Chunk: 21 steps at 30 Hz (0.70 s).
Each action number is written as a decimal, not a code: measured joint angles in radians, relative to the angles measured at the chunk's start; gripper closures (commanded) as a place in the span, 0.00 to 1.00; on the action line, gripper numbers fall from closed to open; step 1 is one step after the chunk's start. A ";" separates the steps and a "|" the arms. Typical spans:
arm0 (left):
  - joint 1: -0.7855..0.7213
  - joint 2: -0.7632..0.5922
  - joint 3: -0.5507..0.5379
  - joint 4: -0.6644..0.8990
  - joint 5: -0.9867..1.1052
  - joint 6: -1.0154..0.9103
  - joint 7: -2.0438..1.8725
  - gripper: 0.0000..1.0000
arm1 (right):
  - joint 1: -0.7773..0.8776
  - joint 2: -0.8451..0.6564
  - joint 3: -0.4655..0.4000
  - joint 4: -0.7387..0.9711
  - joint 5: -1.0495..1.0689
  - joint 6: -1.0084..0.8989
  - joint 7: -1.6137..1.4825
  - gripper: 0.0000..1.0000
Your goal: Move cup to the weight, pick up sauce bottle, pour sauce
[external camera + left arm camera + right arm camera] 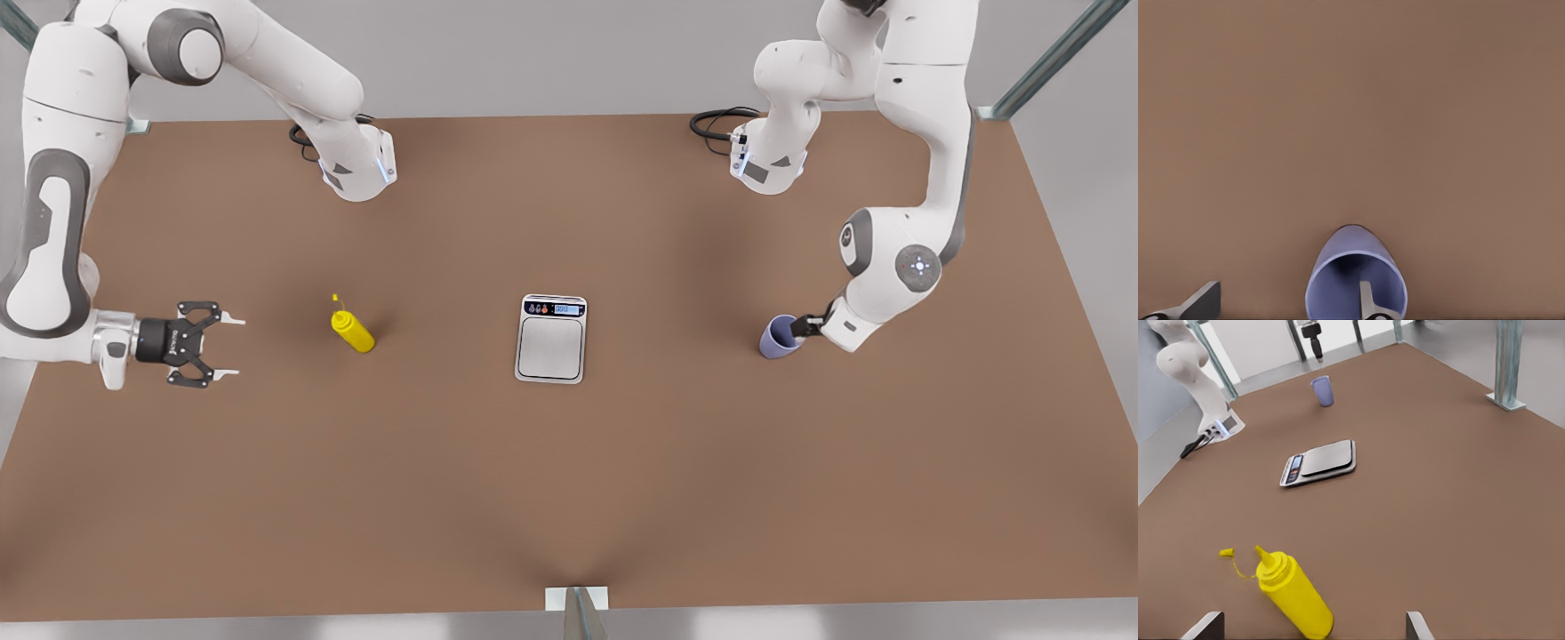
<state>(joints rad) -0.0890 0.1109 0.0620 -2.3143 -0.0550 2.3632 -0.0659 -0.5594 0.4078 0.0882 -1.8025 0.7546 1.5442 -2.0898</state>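
1. On the front view's left, the right end effector (227, 348) hangs low over the brown desk (569, 498), turned sideways with its fingers spread wide apart and holding nothing. It points toward the sauce bottle and stands apart from it.
2. The sauce bottle (353, 330) stands on the desk a little to the right of that end effector, in the open gap ahead of the spread fingers. In the right wrist view the yellow bottle (1295, 597) sits between the two fingertips (1205, 625), touched by neither, and its small cap (1227, 552) hangs off on a thin tether beside the nozzle.
3. The weight (551, 339) lies flat near the middle of the desk, well apart from the bottle. Its dark display strip is on the far edge and its silver plate is bare. The right wrist view shows the weight (1319, 462) beyond the bottle, with the cup (1323, 391) farther off still.
4. On the front view's right, the cup (780, 337) stands upright on the desk, well apart from the weight.
5. The left end effector (805, 326) is above the cup's rim. In the left wrist view one finger (1368, 300) shows over the cup's mouth while the other finger (1201, 301) stays well outside it, so the fingers are apart and not yet around the wall.
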 measured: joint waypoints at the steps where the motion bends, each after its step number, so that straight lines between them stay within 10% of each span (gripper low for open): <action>1: 0.000 0.015 -0.001 -0.001 0.000 0.001 -0.001 0.00 | -0.024 0.038 0.000 -0.012 0.017 -0.010 -0.064 0.00; 15: -0.005 0.143 -0.010 0.003 0.000 0.032 0.000 0.00 | -0.049 0.193 0.001 -0.191 0.095 0.078 -0.409 0.00; 18: -0.008 0.156 -0.010 0.004 0.000 0.033 0.003 0.30 | -0.043 0.203 0.001 -0.216 0.104 0.079 -0.450 0.00; 21: -0.006 0.159 -0.010 0.007 0.001 0.031 0.005 0.38 | -0.030 0.203 0.002 -0.240 0.108 0.080 -0.464 0.00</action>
<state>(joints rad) -0.0951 0.2697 0.0522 -2.3071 -0.0545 2.3946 -0.0613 -0.5893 0.6106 0.0900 -2.0428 0.8628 1.6242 -2.5538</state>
